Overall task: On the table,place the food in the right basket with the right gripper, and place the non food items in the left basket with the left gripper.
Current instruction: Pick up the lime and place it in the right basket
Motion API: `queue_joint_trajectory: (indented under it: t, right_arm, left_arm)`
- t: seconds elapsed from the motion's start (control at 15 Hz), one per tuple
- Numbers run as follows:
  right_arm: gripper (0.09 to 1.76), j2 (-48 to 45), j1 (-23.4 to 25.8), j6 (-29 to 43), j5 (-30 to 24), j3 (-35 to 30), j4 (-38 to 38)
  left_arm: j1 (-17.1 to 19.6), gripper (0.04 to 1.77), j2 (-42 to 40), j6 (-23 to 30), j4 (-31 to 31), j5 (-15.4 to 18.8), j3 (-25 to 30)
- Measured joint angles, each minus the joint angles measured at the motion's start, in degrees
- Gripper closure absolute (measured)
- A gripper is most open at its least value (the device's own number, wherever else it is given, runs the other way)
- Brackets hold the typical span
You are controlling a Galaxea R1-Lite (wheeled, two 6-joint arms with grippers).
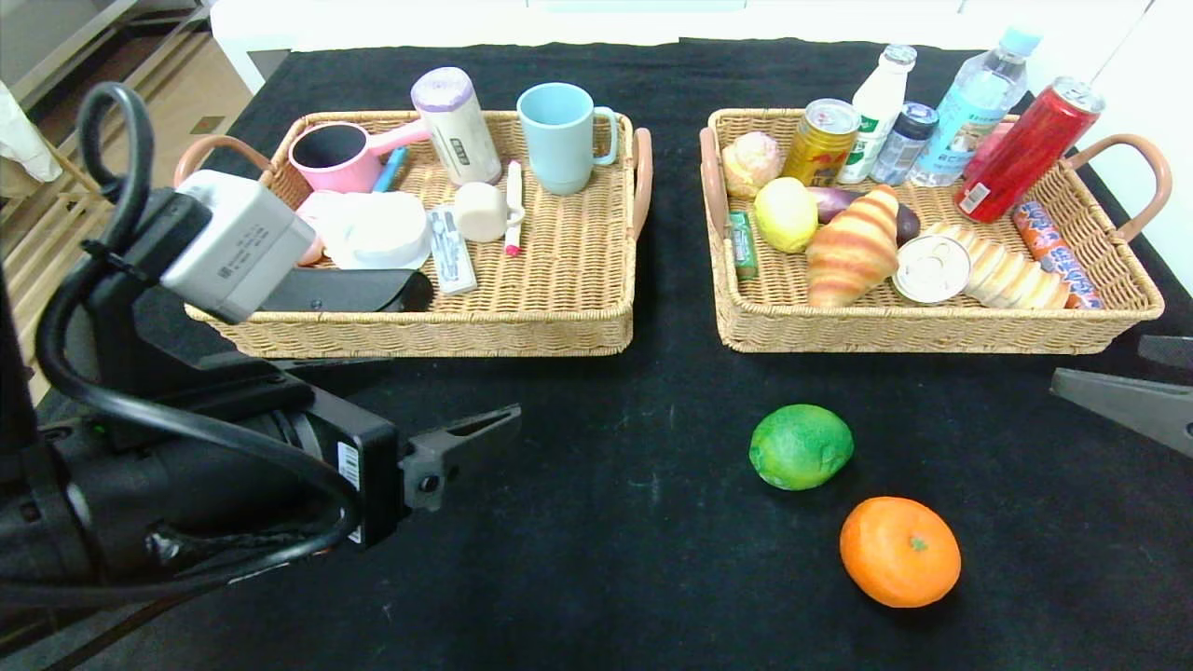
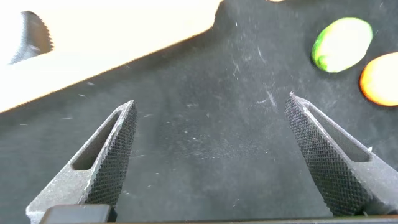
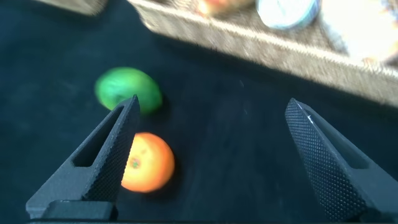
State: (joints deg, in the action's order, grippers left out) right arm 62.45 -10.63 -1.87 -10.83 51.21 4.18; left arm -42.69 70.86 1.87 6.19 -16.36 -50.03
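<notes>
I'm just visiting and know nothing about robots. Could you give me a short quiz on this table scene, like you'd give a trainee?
1. True or false: the lime and the orange lie on the black table, outside both baskets.
2. Which basket holds the blue mug? A) left basket B) right basket
3. Fill in: the left gripper and the right gripper both stand ____ and hold nothing.

Key: 1 true; 2 A; 3 open.
</notes>
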Motion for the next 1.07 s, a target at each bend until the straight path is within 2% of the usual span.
queue_joint_trajectory:
  t: [0.27, 0.4, 0.67, 0.8, 1.07]
  right_arm:
    - [0.14, 6.9, -10.8, 5.6, 17.0, 12.0, 13.4]
    - [0.14, 11.9, -17.5, 11.5, 21.8, 19.6, 23.2]
    - [0.14, 21.7, -26.9, 21.0, 25.5, 30.6, 34.2]
    - [0.14, 26.1, -28.8, 23.5, 25.7, 34.3, 37.0]
    - [0.14, 33.6, -30.5, 26.9, 25.8, 39.1, 39.1]
  left_arm:
    - [0.5, 0.09, -1.5, -0.4, 0.0, 0.0, 0.0]
    - [0.5, 0.09, -1.8, -0.4, -0.1, 0.0, 0.1]
    - [0.4, 0.09, -1.6, -0.4, -0.2, 0.5, 0.3]
    - [0.4, 0.09, -1.4, -0.4, -0.3, 1.7, 0.3]
    - [0.3, 0.09, -1.4, -0.4, -0.3, 2.1, 0.6]
